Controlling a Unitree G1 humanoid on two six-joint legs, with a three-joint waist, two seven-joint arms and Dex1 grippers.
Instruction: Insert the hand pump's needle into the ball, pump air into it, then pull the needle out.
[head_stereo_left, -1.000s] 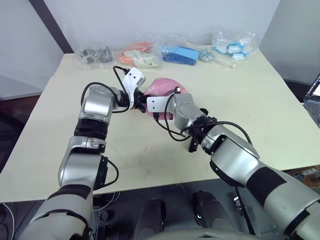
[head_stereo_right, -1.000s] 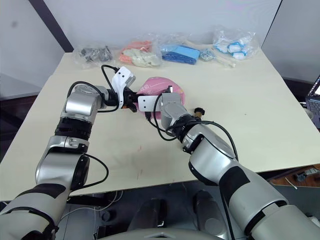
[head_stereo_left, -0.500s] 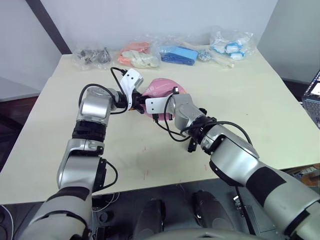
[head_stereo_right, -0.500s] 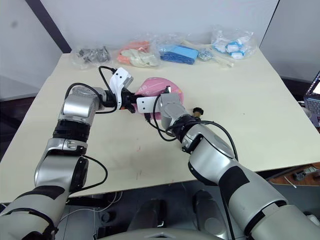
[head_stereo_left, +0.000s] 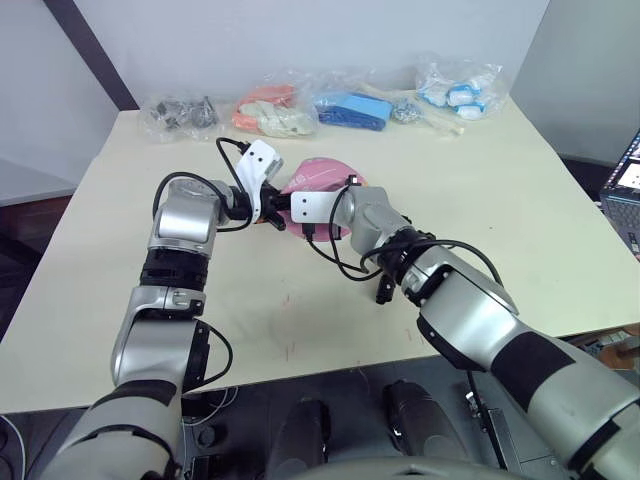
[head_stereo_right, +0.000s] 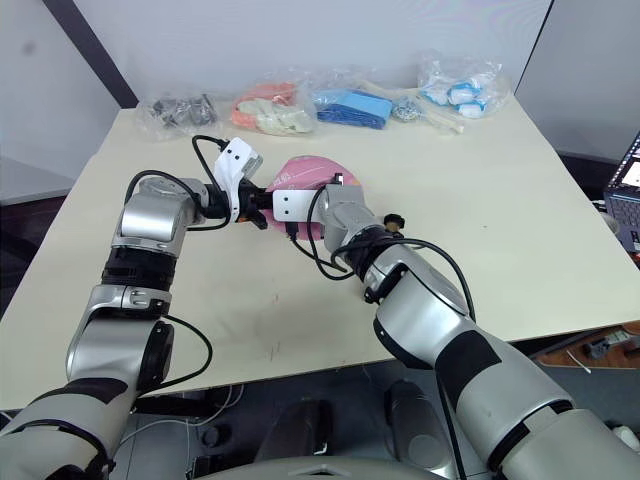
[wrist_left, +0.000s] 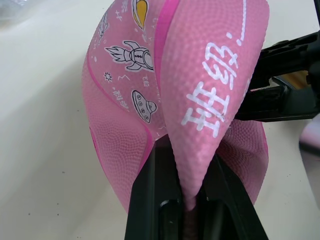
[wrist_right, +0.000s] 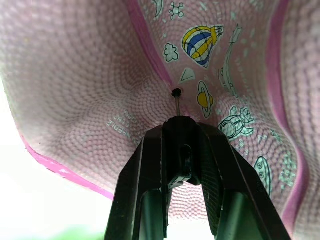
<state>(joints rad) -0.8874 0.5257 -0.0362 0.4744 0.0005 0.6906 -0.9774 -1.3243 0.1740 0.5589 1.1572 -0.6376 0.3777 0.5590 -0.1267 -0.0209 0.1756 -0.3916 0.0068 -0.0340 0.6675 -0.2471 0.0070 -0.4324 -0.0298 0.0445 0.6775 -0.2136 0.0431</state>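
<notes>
The limp pink ball lies mid-table, with cartoon stickers on its skin. My left gripper is shut on a raised fold of the ball. From the other side, my right gripper is shut on the needle's black fitting. The thin needle has its tip at the black valve dot. The hand pump lies mostly hidden behind my right forearm; one black end peeks out.
Several clear plastic bags line the far edge of the cream table: dark parts, orange items, blue items, white-blue items. Both arms crowd the table's middle.
The head views have shifted slightly. Both grippers keep their holds, and the ball stays in place.
</notes>
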